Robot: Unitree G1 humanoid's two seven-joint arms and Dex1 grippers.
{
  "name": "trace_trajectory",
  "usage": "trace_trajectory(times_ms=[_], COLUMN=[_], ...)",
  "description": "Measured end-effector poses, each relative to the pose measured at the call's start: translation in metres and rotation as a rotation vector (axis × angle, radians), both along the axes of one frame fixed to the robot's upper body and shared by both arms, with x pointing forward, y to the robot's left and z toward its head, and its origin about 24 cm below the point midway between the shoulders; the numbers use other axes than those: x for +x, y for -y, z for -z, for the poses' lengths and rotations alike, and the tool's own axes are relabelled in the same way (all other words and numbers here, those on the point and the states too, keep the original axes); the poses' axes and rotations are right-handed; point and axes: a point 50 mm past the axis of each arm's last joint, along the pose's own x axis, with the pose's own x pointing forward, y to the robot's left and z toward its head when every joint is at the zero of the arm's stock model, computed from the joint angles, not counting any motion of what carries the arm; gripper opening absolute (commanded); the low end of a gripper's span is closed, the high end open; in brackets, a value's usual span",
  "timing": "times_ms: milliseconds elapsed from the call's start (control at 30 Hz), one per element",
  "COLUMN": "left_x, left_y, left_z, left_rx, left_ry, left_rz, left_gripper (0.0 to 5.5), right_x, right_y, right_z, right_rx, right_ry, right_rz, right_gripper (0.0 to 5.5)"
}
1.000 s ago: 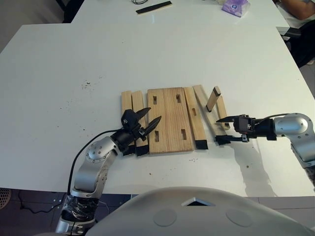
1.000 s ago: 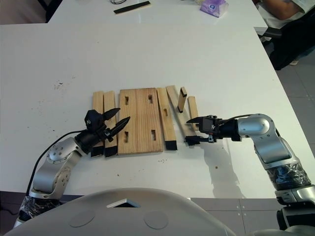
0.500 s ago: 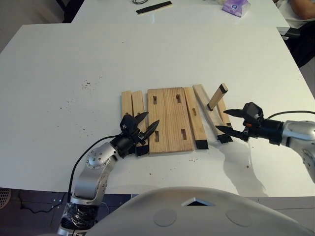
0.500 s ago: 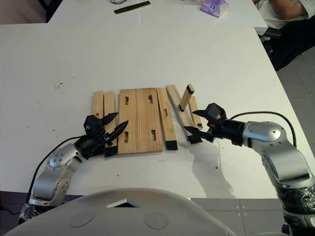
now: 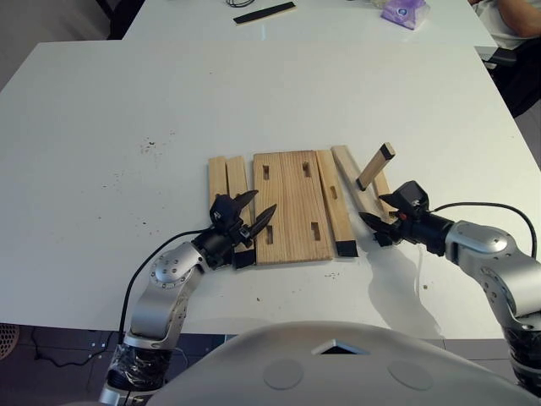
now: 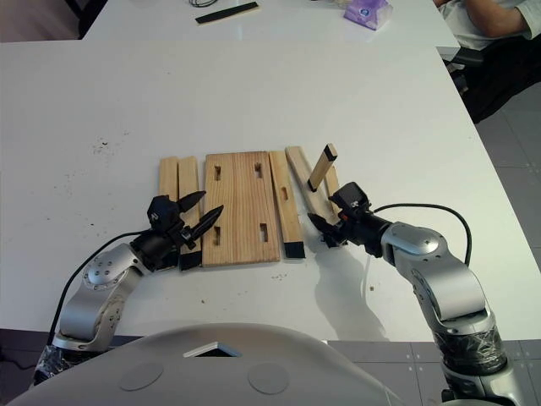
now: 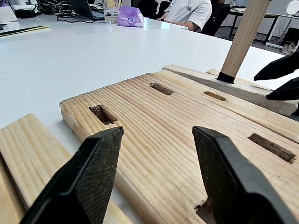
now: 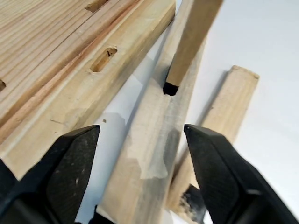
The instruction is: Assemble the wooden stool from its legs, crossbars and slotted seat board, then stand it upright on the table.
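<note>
Both forearms reach low over the white tabletop [image 5: 169, 101]. The left claw [image 5: 262, 204], spread wide, hovers at the near left corner of the flat slotted wooden seat board [image 5: 292, 205]. The right claw [image 5: 370, 207], also wide, flanks a pale wooden strip [image 5: 347, 165] right of the board, below a tilted short wooden stick [image 5: 374, 166].

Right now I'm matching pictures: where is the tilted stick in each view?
Left eye: tilted stick right of seat board.
Right eye: tilted stick, same place.
Left wrist: tilted stick beyond seat board, on a leg.
Right wrist: tilted stick on that leg.
Landmark: seat board.
</note>
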Motion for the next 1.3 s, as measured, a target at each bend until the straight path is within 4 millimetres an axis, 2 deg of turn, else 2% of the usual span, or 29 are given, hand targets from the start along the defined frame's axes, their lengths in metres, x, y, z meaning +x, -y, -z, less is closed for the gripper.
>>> trace_trajectory(times_ms=[533, 867, 1067, 1167, 1300], left_x=[-0.002, 0.0, -0.001, -0.002, -0.002], left_y=[0.001, -0.002, -0.003, -0.004, -0.006], left_z=[0.002, 0.004, 0.006, 0.008, 0.009], left_rx=[0.01, 0.025, 0.033, 0.038, 0.03], left_ry=[-0.013, -0.021, -0.023, -0.025, -0.034], left_rz=[0.021, 0.024, 0.022, 0.018, 0.001], left_gripper=[2.76, 2.76, 2.76, 2.76, 2.76], right_x=[0.006, 0.009, 0.009, 0.013, 0.032], right_y=[0.003, -0.002, -0.006, -0.006, -0.008], right_z=[0.016, 0.023, 0.023, 0.02, -0.005], right_rx=[-0.001, 0.008, 0.031, 0.049, 0.148], right_ry=[0.01, -0.007, -0.018, -0.011, 0.09], right_rz=[0.054, 0.092, 0.125, 0.151, 0.161], right_gripper=[3.33, 2.02, 2.02, 2.02, 2.02])
